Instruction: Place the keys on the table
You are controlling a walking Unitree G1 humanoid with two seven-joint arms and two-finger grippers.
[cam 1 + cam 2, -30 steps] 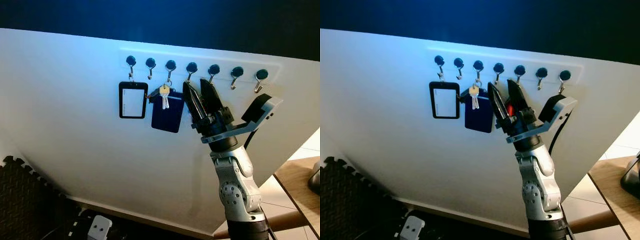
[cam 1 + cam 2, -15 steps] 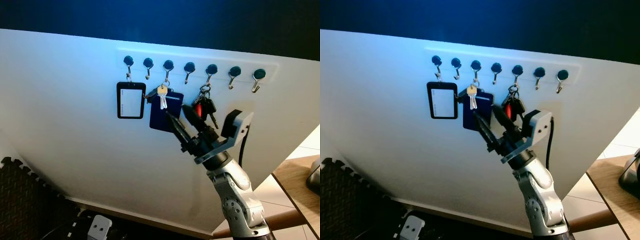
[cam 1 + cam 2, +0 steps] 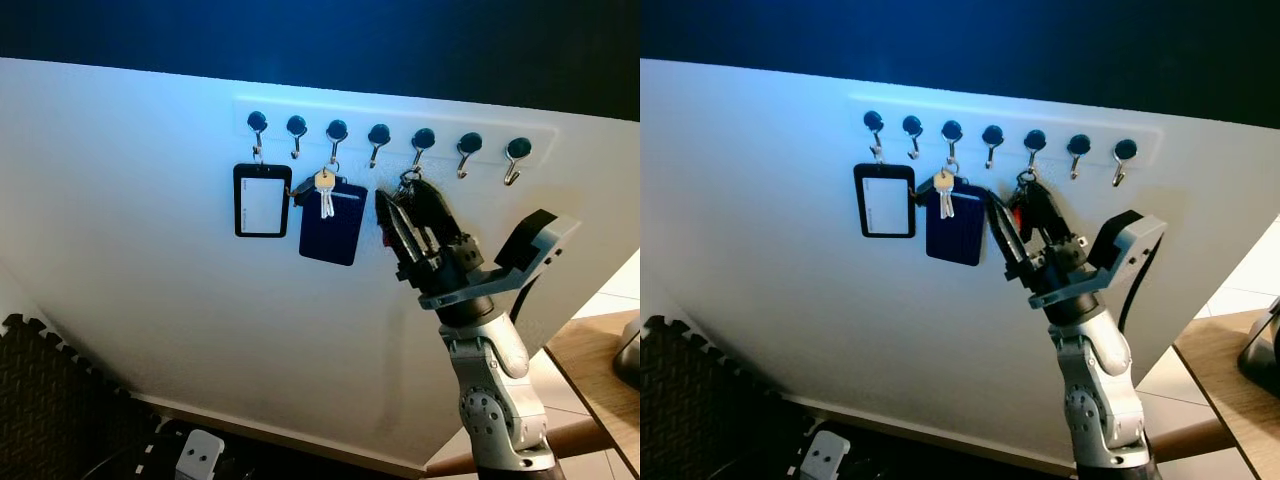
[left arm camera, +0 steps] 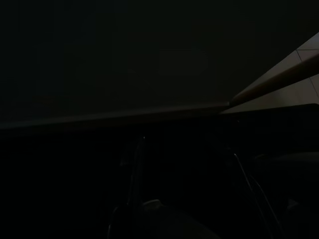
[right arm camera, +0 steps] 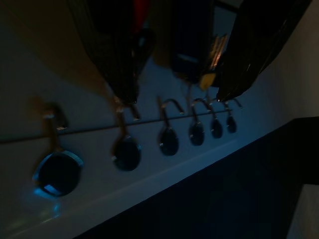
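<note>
Risk: the keys (image 3: 1025,205) could snag as they come off. They hang by a ring from a hook (image 3: 1033,144), and a pull straight outward rather than up and over the hook's tip would drag against it, or let the bunch slip out of the fingers and drop to the floor.
Second risk: closing too far sideways could catch the blue card holder (image 3: 332,222) next door (it hangs just beside, with its own few keys).
Keys: on the fifth hook from the robot's left in the wall rail, a dark bunch with a red fob, lying against the white wall.
Right gripper (image 3: 412,215): raised to the keys with fingers pointing up, one either side of the bunch; parted only a little, gripping nothing that I can be sure of.
Left gripper: arm idle, wrist view too dark to judge the fingers.
Table (image 3: 600,375): wooden edge low on the robot's right, well apart from the hooks.
</note>
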